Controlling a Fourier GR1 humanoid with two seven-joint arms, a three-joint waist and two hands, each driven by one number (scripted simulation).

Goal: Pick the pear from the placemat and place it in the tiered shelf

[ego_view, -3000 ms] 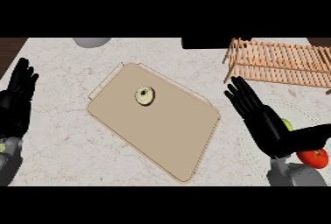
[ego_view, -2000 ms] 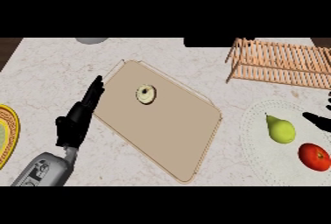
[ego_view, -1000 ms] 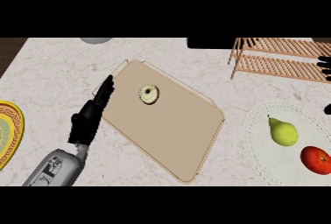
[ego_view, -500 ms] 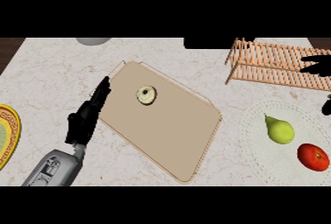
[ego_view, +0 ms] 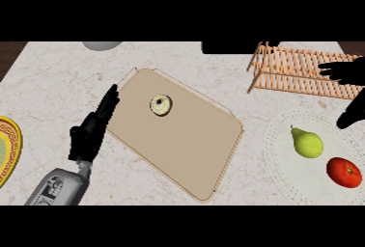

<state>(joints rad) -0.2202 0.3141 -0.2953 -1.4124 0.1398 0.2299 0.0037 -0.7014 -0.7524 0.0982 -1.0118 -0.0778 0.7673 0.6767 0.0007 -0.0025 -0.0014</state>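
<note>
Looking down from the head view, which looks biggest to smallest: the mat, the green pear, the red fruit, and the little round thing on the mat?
1. placemat, by far the biggest
2. green pear and red fruit, about alike
3. round thing, smallest

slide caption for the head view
Black left hand open beside tan placemat bearing a small round pale fruit; right hand by the wooden slatted rack

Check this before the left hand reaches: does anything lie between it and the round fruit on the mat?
Nothing visible does. Only bare mat separates the left hand from the fruit.
</note>
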